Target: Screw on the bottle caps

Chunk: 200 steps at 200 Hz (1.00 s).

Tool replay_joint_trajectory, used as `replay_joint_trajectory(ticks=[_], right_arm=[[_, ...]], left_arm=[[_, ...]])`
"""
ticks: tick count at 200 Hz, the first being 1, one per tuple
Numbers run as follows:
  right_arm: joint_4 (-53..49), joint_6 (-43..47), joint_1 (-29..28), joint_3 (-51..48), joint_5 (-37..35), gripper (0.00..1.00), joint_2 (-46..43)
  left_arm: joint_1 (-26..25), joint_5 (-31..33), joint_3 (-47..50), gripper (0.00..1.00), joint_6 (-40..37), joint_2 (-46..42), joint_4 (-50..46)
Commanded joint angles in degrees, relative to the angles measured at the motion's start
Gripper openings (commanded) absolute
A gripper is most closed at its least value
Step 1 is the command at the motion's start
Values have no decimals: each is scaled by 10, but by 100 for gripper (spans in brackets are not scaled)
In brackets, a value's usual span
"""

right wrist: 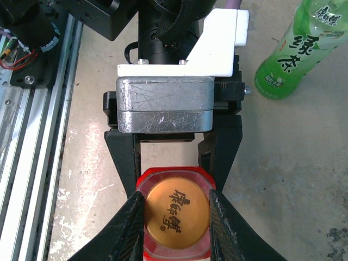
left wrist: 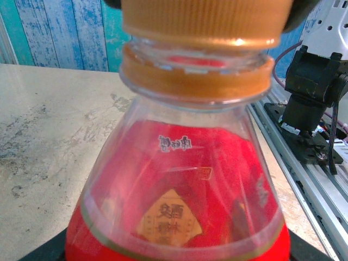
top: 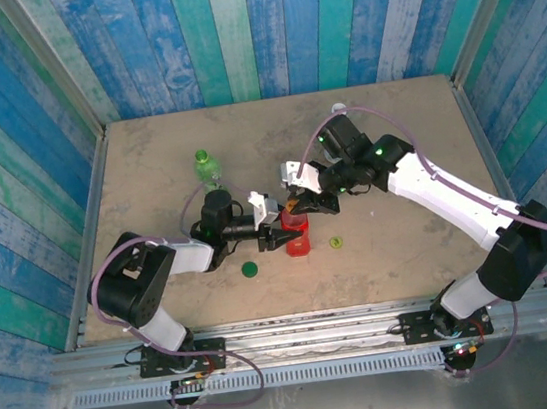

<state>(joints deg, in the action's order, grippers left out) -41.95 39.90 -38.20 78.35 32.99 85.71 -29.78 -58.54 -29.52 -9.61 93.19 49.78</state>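
The red bottle (top: 299, 243) stands upright at the table's middle front. My left gripper (top: 279, 228) is half open around its body from the left; in the right wrist view its black fingers (right wrist: 122, 155) flank the red shoulder (right wrist: 173, 174). The orange cap (right wrist: 176, 211) sits on the bottle's neck, also seen close up as the orange cap (left wrist: 206, 19) in the left wrist view. My right gripper (right wrist: 176, 220) comes down from above and is shut on that cap, both pads touching its sides. A dark green cap (top: 250, 268) and a yellow-green cap (top: 336, 243) lie loose on the table.
A clear green bottle (top: 208, 168) stands uncapped behind and left of the red one, also in the right wrist view as the green bottle (right wrist: 296, 54). The metal rail (right wrist: 32, 163) runs along the near table edge. Wooden walls close in the other three sides.
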Motion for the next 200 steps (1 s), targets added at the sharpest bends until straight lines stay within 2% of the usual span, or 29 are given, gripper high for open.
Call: replay_joint_trajectory(ticks=[1, 16, 35, 56, 65, 88, 106, 118, 135, 149, 167, 200], right_arm=[[-24, -11, -2, 4, 5, 24, 7], [-22, -32, -2, -2, -7, 23, 7], [3, -109, -4, -14, -53, 23, 1], [87, -282, -9, -54, -171, 18, -25], [117, -352, -13, -73, -222, 11, -37], [139, -515, -51, -111, -403, 9, -55], [121, -605, -76, -120, -504, 10, -62], [121, -619, -89, -119, -529, 11, -65], [134, -580, -90, -108, -497, 16, -74], [178, -481, -89, -118, -413, 27, -97], [200, -401, -85, -129, -341, 42, -135], [227, -307, -39, -167, -186, 55, -209]], left_arm=[[-3, 17, 13, 56, 14, -15, -45], [-4, 50, 20, 55, 35, -20, -20], [-4, 137, 25, 54, 71, -26, 13], [-10, 241, 24, 53, 98, -31, 39], [-16, 280, 22, 54, 108, -28, 50], [-36, 374, 14, 53, 138, -14, 75], [-54, 421, 10, 52, 142, -8, 80], [-63, 430, 5, 52, 135, -8, 66], [-65, 410, 7, 52, 130, -12, 56], [-65, 379, 17, 52, 117, -20, 54], [-64, 339, 30, 53, 101, -35, 46], [-43, 224, 48, 53, 100, -65, 56]])
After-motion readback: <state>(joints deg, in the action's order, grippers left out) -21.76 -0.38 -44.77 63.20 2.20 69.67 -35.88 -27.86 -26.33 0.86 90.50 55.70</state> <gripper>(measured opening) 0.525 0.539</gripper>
